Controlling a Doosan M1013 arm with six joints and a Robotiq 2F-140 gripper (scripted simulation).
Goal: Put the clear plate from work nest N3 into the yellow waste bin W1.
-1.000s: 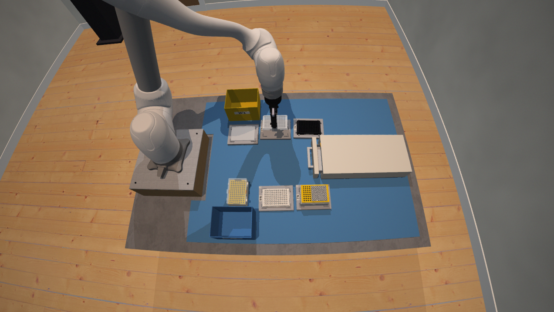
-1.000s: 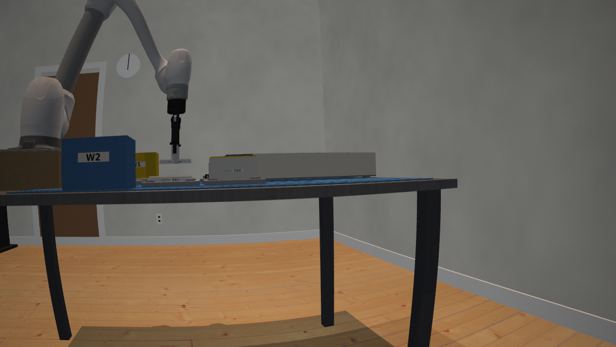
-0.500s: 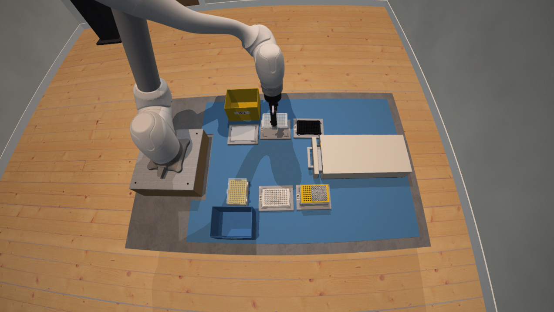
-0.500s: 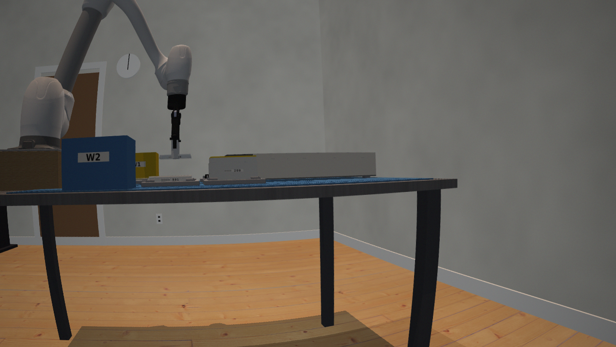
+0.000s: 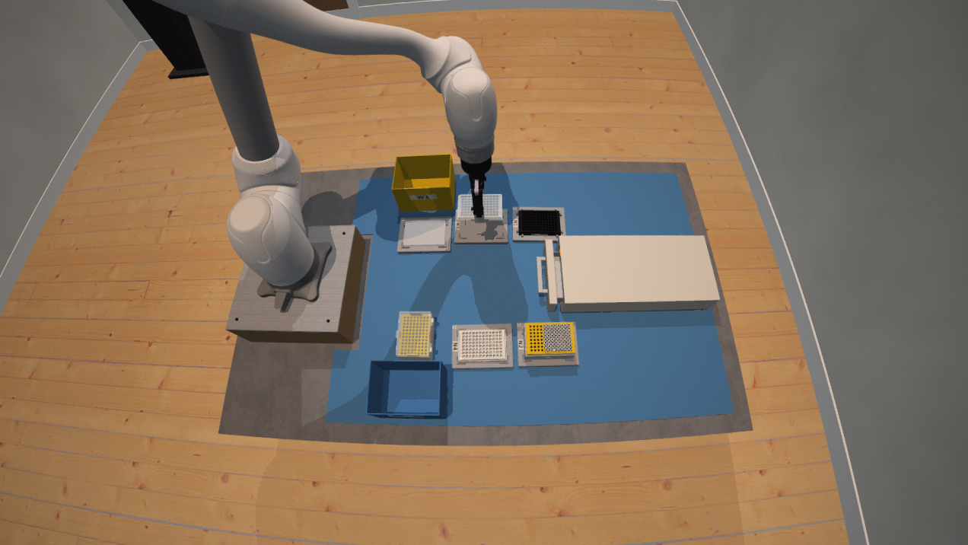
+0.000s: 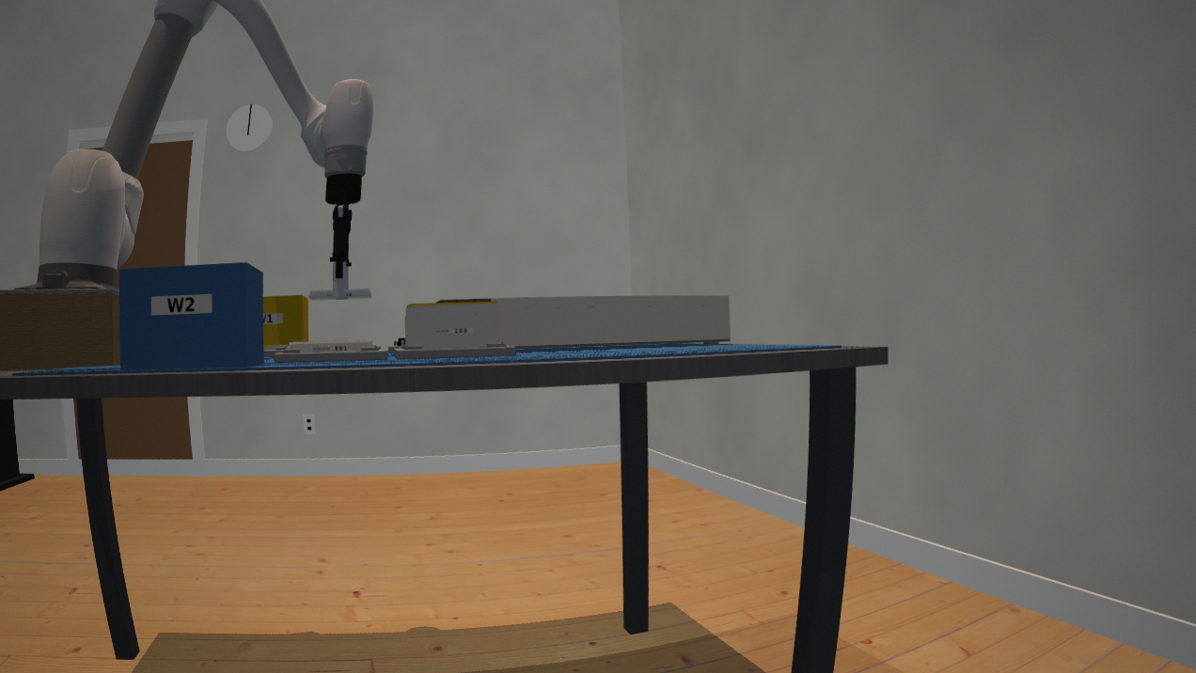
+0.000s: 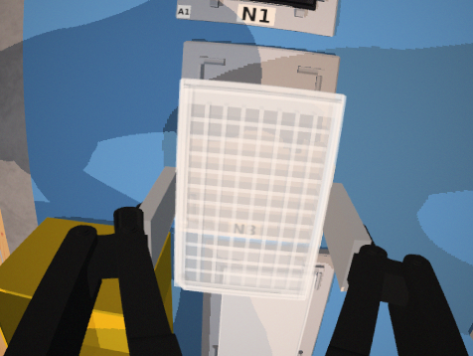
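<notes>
My gripper (image 5: 478, 207) (image 6: 339, 285) (image 7: 251, 197) is shut on the clear plate (image 5: 488, 202) (image 6: 357, 293) (image 7: 257, 160), a see-through well plate gripped across its short sides. It hangs level a little above the grey nest N3 (image 5: 498, 234) (image 7: 264, 60), about at the height of the bin's rim. The yellow bin W1 (image 5: 400, 181) (image 6: 289, 317) (image 7: 20, 292) stands upright just to the left of the nest. The gripper is beside the bin, not over it.
A black plate (image 5: 538, 221) sits on nest N1 to the right. Another nest holding a flat white piece (image 5: 425, 234) (image 7: 257, 331) lies in front of W1. A large beige device (image 5: 636, 270) (image 6: 569, 317) fills the right. The blue bin W2 (image 5: 406, 407) (image 6: 192, 325) and three plates stand along the front.
</notes>
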